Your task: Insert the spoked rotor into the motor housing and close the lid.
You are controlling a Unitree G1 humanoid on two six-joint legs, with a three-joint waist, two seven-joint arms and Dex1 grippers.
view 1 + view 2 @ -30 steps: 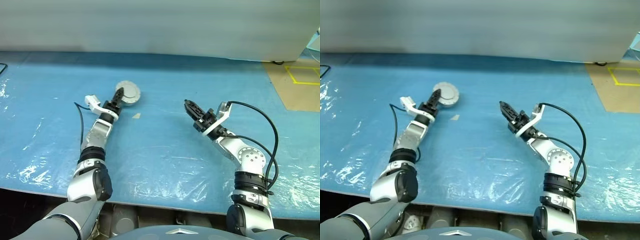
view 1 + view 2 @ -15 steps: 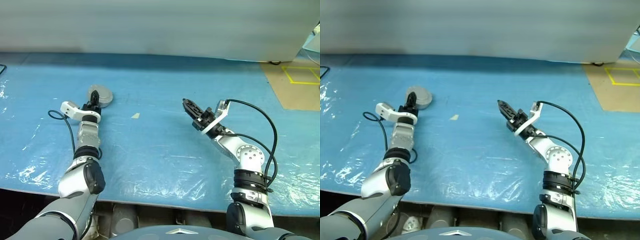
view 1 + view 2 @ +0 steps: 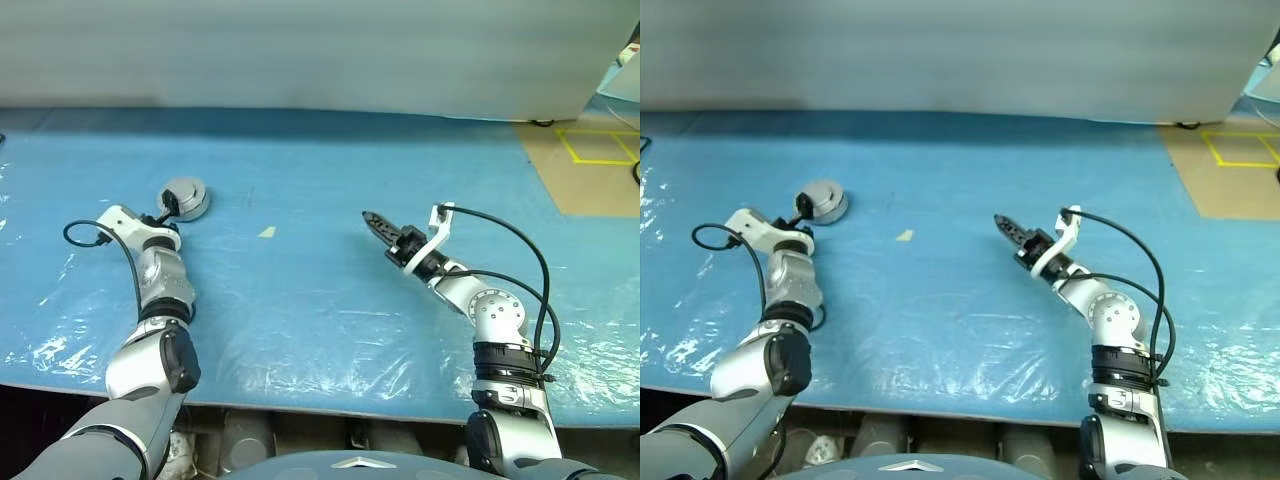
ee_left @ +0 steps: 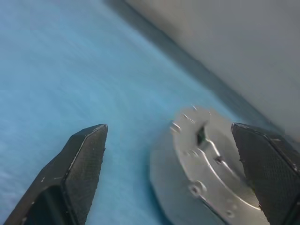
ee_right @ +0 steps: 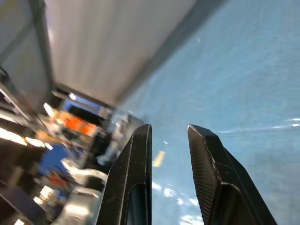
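Note:
A round silver motor housing [image 3: 186, 196] lies on the blue sheet at the far left, its top covered by a flat silver disc, the lid [image 4: 213, 161]. The spoked rotor is hidden. My left gripper [image 3: 167, 207] is open just in front of the housing, one finger [image 4: 77, 164] on each side of it, and neither finger visibly touches the metal. My right gripper [image 3: 376, 222] hovers over the middle right of the sheet and points left. There is a narrow gap between its fingers [image 5: 133, 173] and nothing in it.
A small tan scrap [image 3: 267, 232] lies on the blue plastic-covered table [image 3: 320, 300] between the arms. A grey wall [image 3: 300, 50] runs along the back. At the far right is a brown surface with yellow tape [image 3: 585, 160].
My left gripper carried the silver housing to the left across the sheet, then opened and let it go. My right wrist rolled a little, and that hand stayed where it was.

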